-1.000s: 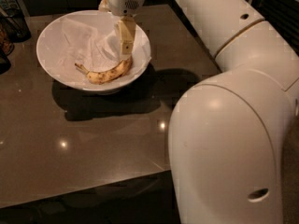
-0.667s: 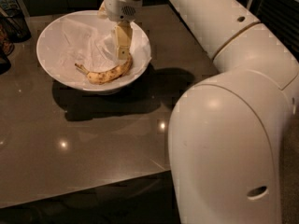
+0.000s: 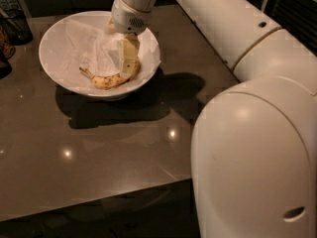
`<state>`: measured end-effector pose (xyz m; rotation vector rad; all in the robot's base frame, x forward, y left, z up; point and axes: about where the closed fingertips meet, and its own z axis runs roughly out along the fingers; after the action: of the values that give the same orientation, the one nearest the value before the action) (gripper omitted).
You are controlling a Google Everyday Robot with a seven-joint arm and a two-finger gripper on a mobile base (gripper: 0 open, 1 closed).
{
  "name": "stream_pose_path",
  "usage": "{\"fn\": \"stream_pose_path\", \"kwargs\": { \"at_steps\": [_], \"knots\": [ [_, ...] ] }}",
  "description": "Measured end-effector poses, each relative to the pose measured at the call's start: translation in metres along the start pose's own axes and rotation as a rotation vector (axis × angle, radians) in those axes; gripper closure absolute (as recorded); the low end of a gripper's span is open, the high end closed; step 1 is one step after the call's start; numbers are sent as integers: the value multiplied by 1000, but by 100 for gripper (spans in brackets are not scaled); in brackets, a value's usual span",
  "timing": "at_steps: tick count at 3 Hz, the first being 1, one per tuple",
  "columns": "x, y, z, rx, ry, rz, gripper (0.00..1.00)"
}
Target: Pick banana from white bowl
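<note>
The banana (image 3: 106,81) is yellow with brown spots and lies curved along the near inner side of the white bowl (image 3: 49,43), its stem pointing left. The bowl is wide, lined with crumpled white paper, and stands at the far left of the dark table. My gripper (image 3: 129,68) hangs down into the right part of the bowl from the white arm above. Its tip is at the banana's right end and hides that end. I cannot tell whether it touches the banana.
A dark wire basket (image 3: 15,21) stands at the far left edge, behind the bowl. My big white arm and body (image 3: 257,148) fill the right side. The dark glossy table (image 3: 124,152) ends in a front edge near the bottom.
The gripper has come down lower into the bowl and slightly left, from above the paper to the banana's right end. The banana and bowl have not moved.
</note>
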<state>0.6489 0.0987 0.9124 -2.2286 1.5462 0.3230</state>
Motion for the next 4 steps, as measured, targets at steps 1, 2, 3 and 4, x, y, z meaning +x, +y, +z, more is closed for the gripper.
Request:
{"fn": "stream_pose_path", "kwargs": {
  "at_steps": [1,2,3,4],
  "knots": [
    [5,7,8,-9,-12,22,8],
    [11,7,15,-20,-10,25,21],
    [17,6,22,-34,-10,27,28],
    [22,4,28,-48,-13,30,34]
  ]
}}
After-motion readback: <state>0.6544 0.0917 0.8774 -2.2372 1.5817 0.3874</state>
